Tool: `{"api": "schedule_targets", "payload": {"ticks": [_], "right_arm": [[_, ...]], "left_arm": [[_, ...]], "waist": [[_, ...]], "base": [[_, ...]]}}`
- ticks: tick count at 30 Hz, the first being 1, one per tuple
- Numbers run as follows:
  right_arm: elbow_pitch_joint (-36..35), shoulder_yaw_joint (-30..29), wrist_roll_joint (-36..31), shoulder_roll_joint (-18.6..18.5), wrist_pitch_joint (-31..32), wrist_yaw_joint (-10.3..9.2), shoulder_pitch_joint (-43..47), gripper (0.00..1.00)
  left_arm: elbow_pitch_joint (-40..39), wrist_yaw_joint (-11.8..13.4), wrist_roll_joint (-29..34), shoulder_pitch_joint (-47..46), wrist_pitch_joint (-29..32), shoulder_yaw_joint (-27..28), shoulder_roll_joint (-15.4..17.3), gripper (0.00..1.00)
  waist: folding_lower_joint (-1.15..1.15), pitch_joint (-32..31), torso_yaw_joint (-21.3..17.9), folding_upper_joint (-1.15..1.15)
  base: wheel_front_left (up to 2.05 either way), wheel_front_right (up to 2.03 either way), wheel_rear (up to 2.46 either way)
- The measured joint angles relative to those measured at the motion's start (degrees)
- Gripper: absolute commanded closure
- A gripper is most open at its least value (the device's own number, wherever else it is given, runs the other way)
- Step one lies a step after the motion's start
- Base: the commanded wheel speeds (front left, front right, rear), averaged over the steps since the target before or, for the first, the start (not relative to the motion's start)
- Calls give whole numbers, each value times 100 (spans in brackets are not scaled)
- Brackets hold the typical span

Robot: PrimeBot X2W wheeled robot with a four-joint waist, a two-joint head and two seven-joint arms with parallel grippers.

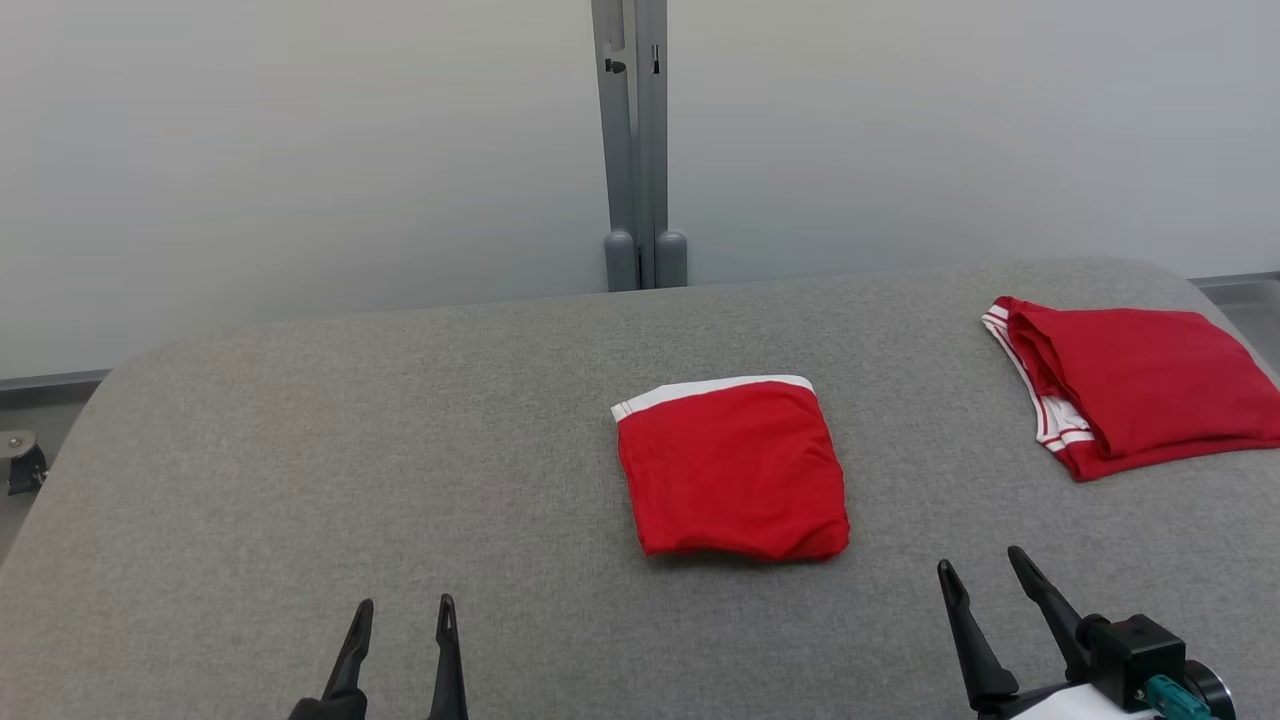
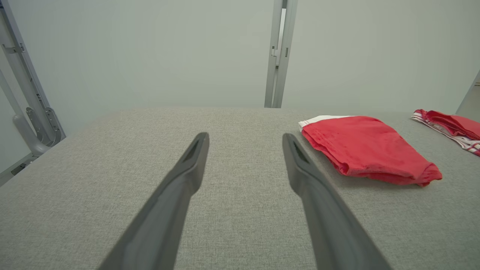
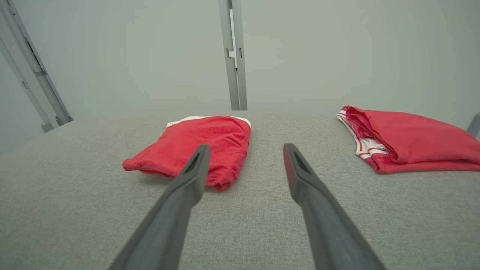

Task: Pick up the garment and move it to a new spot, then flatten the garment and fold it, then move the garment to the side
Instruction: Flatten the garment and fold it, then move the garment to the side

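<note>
The garment [image 1: 735, 470] lies folded in a compact red square at the middle of the grey padded table [image 1: 300, 450], a white band along its far edge. It is also in the left wrist view [image 2: 365, 148] and the right wrist view [image 3: 202, 144]. My left gripper [image 1: 405, 602] hovers open near the table's front edge, left of the garment, with nothing between its fingers [image 2: 245, 135]. My right gripper [image 1: 980, 558] is open too, just off the garment's near right corner, and holds nothing [image 3: 246, 146].
A second folded red garment [image 1: 1140, 385] with narrow white striped bands lies at the table's far right edge [image 3: 408, 137]. A grey metal post [image 1: 635, 150] stands behind the table against a pale wall. The table's left half is bare cloth.
</note>
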Motion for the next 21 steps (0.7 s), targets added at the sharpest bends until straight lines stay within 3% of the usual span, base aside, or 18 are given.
{"api": "schedule_targets", "payload": {"ticks": [21], "right_arm": [[48, -41, 0, 37, 0, 0, -4, 0]], "left_arm": [[8, 8, 12, -34, 0, -21, 0, 0]], "waist": [[0, 45, 42, 0]], "base": [[0, 0, 0]]}}
